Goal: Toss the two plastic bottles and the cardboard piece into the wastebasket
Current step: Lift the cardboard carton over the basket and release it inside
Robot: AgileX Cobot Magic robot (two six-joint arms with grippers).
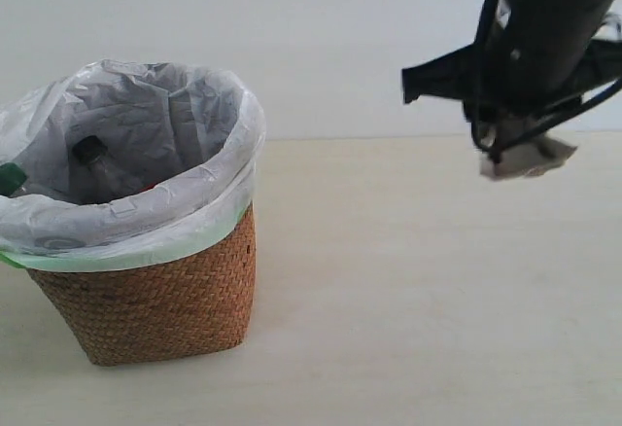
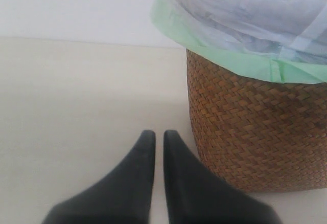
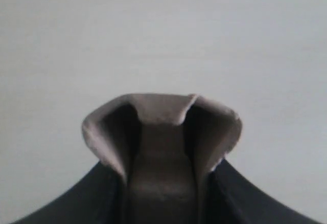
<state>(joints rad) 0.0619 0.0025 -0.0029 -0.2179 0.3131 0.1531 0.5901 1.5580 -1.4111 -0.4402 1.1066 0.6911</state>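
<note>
The wicker wastebasket [image 1: 155,295] with its white-grey bag stands at the left of the table. Inside it lie both bottles: the black cap [image 1: 87,149] and a bit of the green cap [image 1: 10,177] show. My right gripper [image 1: 525,149] hangs high at the upper right, shut on the moulded cardboard piece [image 1: 530,159], which fills the space between the black fingers [image 3: 255,193] in the right wrist view as a bent beige tray [image 3: 161,132]. My left gripper [image 2: 155,137] is shut with nothing in it, held above the table beside the wastebasket's wall [image 2: 255,132].
A pale wooden table [image 1: 428,300] stretches to the right of the basket under the raised right arm. A plain white wall stands behind. The bag's green edge [image 2: 225,60] folds over the basket's rim.
</note>
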